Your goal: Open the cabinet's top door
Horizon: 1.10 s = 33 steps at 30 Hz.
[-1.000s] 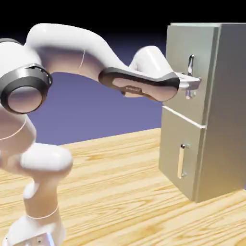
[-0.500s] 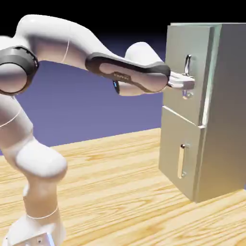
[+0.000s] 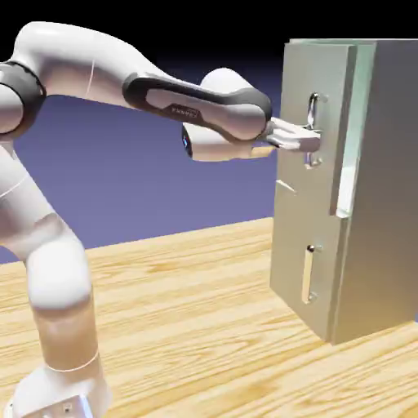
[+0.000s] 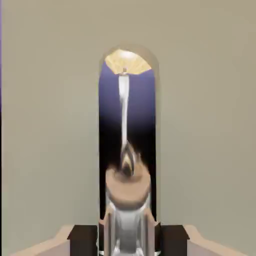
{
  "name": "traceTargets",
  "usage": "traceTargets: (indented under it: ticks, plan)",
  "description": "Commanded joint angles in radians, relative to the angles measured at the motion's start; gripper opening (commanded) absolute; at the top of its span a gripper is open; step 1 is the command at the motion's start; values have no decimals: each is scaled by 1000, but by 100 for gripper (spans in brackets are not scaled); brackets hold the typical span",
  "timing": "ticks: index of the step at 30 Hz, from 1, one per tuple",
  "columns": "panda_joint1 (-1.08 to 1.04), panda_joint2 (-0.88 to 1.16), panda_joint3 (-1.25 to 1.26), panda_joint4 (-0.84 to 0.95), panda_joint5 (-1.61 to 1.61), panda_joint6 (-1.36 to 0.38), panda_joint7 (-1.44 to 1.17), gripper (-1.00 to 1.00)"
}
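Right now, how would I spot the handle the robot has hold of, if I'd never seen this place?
Find the tall grey metallic cabinet standing on the pale wooden table. On its front, look at the upper flat grey door panel, which stands slightly open. The long silver vertical bar handle there is the one with the robot's jaws closed on it, unlike the similar handle below.

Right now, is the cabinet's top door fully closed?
No, the top door stands ajar, with a pale gap between its edge and the cabinet's side.
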<state>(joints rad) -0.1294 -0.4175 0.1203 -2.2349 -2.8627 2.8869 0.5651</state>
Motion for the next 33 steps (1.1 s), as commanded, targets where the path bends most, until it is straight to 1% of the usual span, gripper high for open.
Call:
traceTargets:
  ticks: [1,12,20,27,33]
  plan:
    - [-35,-13,33,-10,35,0,-20,-100]
    - [-299,-193,279,-135,513,-5,-326,-100]
    - [-434,-341,413,-213,861,5,-541,-100]
    - [-453,-440,472,-278,1166,-40,-762,-100]
    - [-387,-491,515,-323,1426,-186,-956,-100]
